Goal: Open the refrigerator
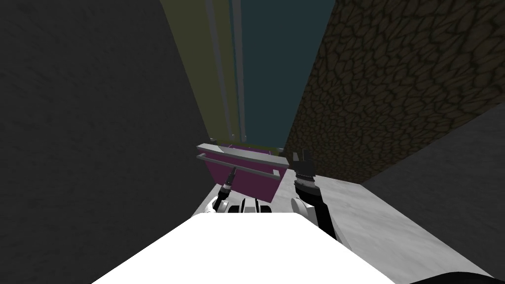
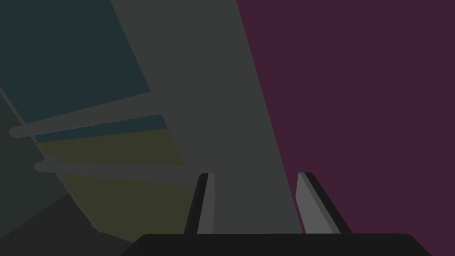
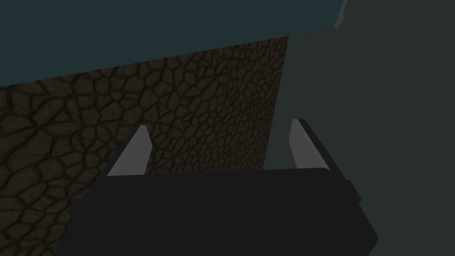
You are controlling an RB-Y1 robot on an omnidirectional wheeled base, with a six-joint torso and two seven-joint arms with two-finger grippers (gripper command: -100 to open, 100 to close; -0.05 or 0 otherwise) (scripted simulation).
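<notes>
- The refrigerator (image 1: 256, 74) is standing at 12 o'clock from me, facing me. Its olive and teal upper doors are rising lengthwise toward 12 o'clock.
- Two long grey door bars (image 1: 240, 74) are running side by side up those doors.
- At its foot, a magenta drawer (image 1: 246, 182) is jutting out toward 6 o'clock. The drawer handle (image 1: 256, 171), a straight grey bar, is lying across it from 9 to 3 o'clock.
- The left claw (image 1: 233, 172) is sitting at that bar. In the left wrist view the grey bar is filling the narrowed gap between the two blades, so the claw is clenching the drawer handle. The flat magenta front is lying on one side of it, and the teal and olive panels on the other.
- The right claw (image 1: 302, 158) is hovering at 3 o'clock of the drawer. In its wrist view the blades are standing wide and released, with nothing between them.
- A brown cobbled wall (image 1: 394, 88) is showing at 2 o'clock, a dark grainy wall (image 1: 89, 123) at 9 o'clock, and a pale mottled floor (image 1: 375, 217) below.
</notes>
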